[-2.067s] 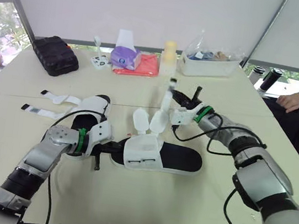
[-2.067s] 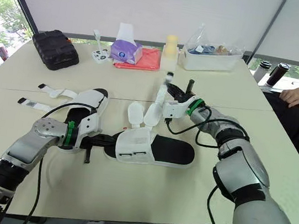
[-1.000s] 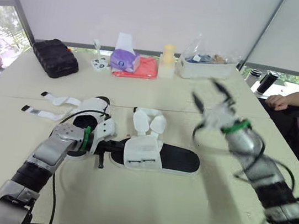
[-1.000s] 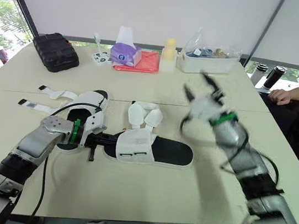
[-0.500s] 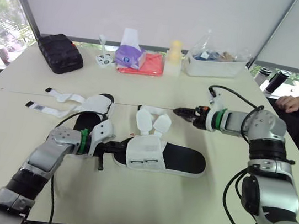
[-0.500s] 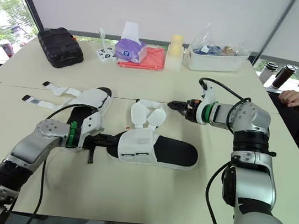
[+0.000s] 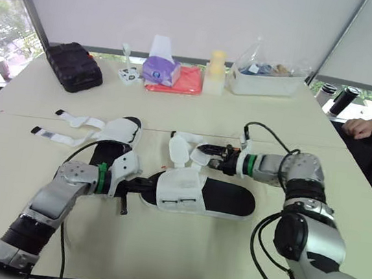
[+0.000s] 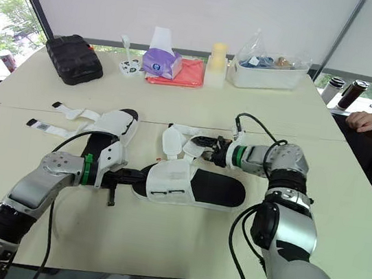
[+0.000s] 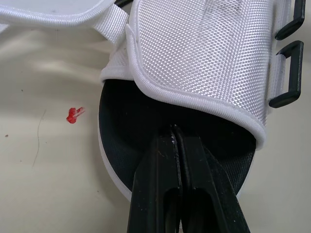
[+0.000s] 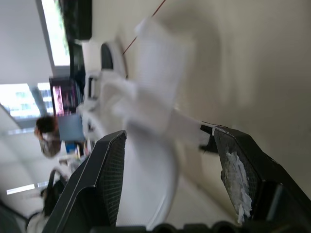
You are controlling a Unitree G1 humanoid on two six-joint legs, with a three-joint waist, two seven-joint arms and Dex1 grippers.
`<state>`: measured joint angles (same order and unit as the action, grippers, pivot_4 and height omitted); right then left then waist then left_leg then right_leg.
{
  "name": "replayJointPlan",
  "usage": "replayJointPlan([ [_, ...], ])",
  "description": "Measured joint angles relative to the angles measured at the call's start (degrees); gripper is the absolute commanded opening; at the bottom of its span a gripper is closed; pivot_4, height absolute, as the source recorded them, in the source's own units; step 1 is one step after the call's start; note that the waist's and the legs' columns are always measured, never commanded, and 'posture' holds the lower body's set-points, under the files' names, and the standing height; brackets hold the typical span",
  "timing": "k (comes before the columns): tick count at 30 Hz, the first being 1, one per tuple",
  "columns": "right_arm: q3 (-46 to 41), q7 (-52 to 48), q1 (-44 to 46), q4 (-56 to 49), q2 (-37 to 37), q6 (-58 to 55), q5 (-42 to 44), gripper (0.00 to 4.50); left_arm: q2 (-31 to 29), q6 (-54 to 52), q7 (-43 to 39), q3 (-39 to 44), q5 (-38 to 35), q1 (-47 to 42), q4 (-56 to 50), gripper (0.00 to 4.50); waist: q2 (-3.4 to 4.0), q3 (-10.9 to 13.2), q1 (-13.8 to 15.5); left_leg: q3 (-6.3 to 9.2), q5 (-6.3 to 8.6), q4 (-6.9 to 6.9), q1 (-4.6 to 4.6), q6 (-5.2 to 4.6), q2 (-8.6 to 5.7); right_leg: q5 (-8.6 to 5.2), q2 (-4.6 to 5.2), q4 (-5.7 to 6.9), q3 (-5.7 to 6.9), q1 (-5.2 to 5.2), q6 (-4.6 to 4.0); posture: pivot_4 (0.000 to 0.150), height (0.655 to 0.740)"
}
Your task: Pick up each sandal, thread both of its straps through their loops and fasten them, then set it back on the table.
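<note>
Left gripper (image 9: 175,135): fingers pressed together on the black sole rim at one end of the near sandal (image 7: 200,193). In the left wrist view the fingertips meet at the sole edge just below the white woven upper (image 9: 204,58). Two black loops (image 9: 286,73) sit on the side of that upper, with nothing threaded through them.

Right gripper (image 10: 169,131): fingers spread wide, one on each side of the loose end of a white strap (image 7: 199,154). The strap end lies close to one fingertip; whether it touches cannot be determined. The gripper reaches in low over the table (image 7: 177,249) from the robot's right, just behind the near sandal.

Near sandal: flat on the table between the two grippers, black footbed up. Both of its straps are unfastened and lie spread on the table behind the upper.

Second sandal (image 7: 115,138): flat on the table to the robot's left of the near sandal and just beside it. Its two straps (image 7: 62,129) are unfastened and stretch out to the left.

Far edge of the table: black pouch (image 7: 75,67), purple tissue pack (image 7: 160,70), red cloth (image 7: 188,81), yellow-capped bottle (image 7: 215,73), white bin (image 7: 264,80). A person's hand (image 7: 357,127) rests at the right edge.
</note>
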<state>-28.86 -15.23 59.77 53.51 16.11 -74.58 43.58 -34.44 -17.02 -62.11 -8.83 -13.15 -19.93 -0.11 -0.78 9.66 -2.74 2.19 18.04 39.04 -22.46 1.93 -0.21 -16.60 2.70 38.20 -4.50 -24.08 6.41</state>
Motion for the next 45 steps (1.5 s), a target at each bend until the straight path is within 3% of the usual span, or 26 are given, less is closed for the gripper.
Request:
replayJointPlan([
  [6, -8.0, 0.9, 5.5, 9.4, -1.2, 13.5, 1.3, 3.05, -0.1, 0.0, 0.2, 0.0, 0.0, 0.1, -0.1, 0.00, 0.00, 0.0, -0.2, -0.01, -0.01, 0.00, 0.00, 0.01, 0.00, 0.00, -0.01, 0.01, 0.00, 0.00, 0.00, 0.150, 0.7400],
  [13, -12.4, 0.9, 8.0, 14.5, -1.3, 19.6, 2.8, 3.05, -0.2, 0.1, 0.8, 0.1, 0.0, 0.5, -0.5, 0.00, 0.00, 0.0, -0.5, 0.00, -0.01, 0.00, 0.00, 0.01, 0.00, 0.00, 0.00, 0.00, 0.00, 0.02, 0.00, 0.150, 0.7400],
  [20, -5.6, -3.1, 7.7, 11.7, -1.0, 19.1, -2.0, 3.05, -0.4, 0.0, 1.5, 0.3, 0.0, 1.1, -1.2, 0.00, 0.00, 0.0, -0.7, 0.02, -0.01, 0.00, 0.00, 0.01, 0.00, 0.00, 0.01, 0.00, 0.00, 0.02, 0.00, 0.150, 0.7400],
  [26, 2.6, -6.6, 4.8, 7.0, 4.2, 14.5, -8.5, 3.05, -0.5, 0.0, 2.0, 0.6, 0.0, 1.8, -1.8, 0.00, 0.00, 0.0, -1.0, 0.02, -0.01, 0.00, 0.00, 0.01, -0.01, 0.00, 0.03, 0.00, -0.01, 0.02, 0.00, 0.150, 0.7400],
  [33, -2.4, -6.6, 2.7, 7.0, 1.9, 3.7, -4.2, 3.05, -0.4, 0.1, 2.4, 0.6, 0.0, 1.6, -1.7, 0.00, 0.01, 0.0, -1.2, 0.02, -0.01, 0.00, 0.02, 0.02, 0.01, 0.00, 0.00, 0.01, -0.01, 0.03, 0.00, 0.150, 0.7400],
  [45, -12.0, -5.4, 2.4, 7.5, -5.0, 8.5, 2.5, 3.05, -0.6, 0.5, 2.6, 0.5, 0.1, 1.7, -1.7, 0.00, 0.01, 0.0, -1.3, 0.03, -0.01, -0.01, 0.02, 0.02, 0.01, 0.00, 0.00, 0.01, -0.01, 0.02, 0.01, 0.150, 0.7400],
])
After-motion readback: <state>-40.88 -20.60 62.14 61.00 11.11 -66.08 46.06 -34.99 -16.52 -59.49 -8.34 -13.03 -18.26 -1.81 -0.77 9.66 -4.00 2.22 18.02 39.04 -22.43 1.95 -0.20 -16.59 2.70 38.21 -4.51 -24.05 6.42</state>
